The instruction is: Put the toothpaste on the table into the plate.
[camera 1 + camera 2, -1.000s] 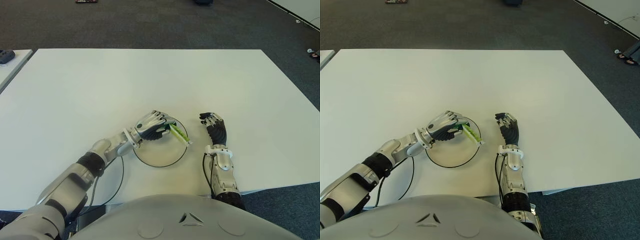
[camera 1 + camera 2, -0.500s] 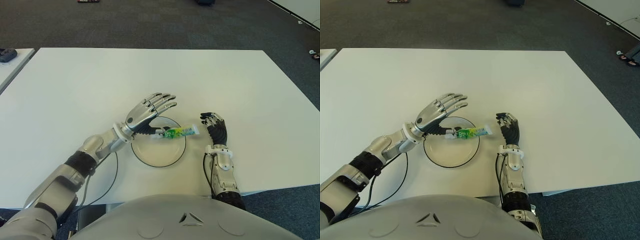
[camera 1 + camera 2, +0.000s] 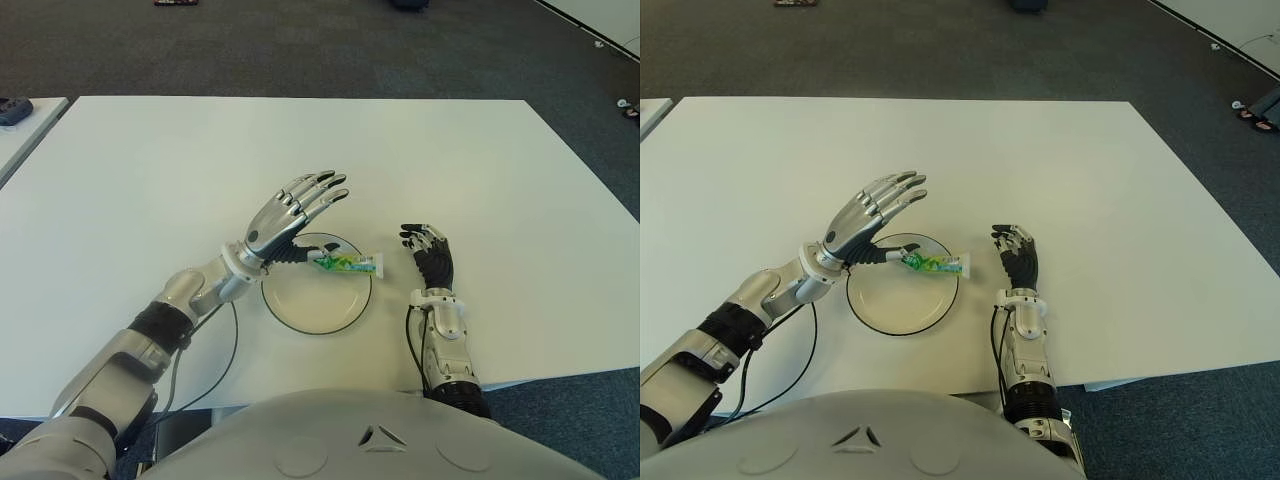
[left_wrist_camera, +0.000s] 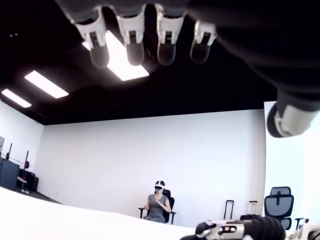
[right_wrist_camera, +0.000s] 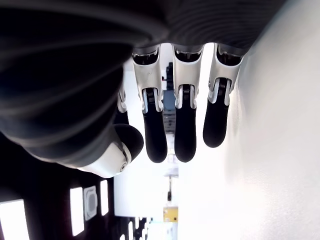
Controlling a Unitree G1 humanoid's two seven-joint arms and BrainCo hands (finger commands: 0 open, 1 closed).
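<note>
Left eye view: The left robot hand point(image 3: 295, 215) has released the toothpaste tube point(image 3: 345, 263). One second ago the fingers were closed around the tube above the plate point(image 3: 300, 313); now they are spread wide, lifted above the plate's far-left rim, and hold nothing. The tube lies across the plate's far-right rim, one end inside the dish and the flat crimped end projecting over the rim toward the right robot hand point(image 3: 432, 256). Judgement: placement is essentially done, though the tube is not wholly inside the plate.

Right eye view: The same layout is confirmed. The right robot hand shows just beside the plate on its right, idle, fingers loosely curled and holding nothing. The white desk point(image 3: 1060, 160) carries only the plate and tube; dark carpet point(image 3: 940, 45) surrounds it.

Left wrist view: The left hand's fingertips point(image 4: 132, 42) are extended with nothing between them. Behind them is a white wall with ceiling lights, and a seated person point(image 4: 159, 202) wearing a headset.

Right wrist view: The right hand's fingers point(image 5: 185, 125) hang relaxed beside the desk surface, empty.
</note>
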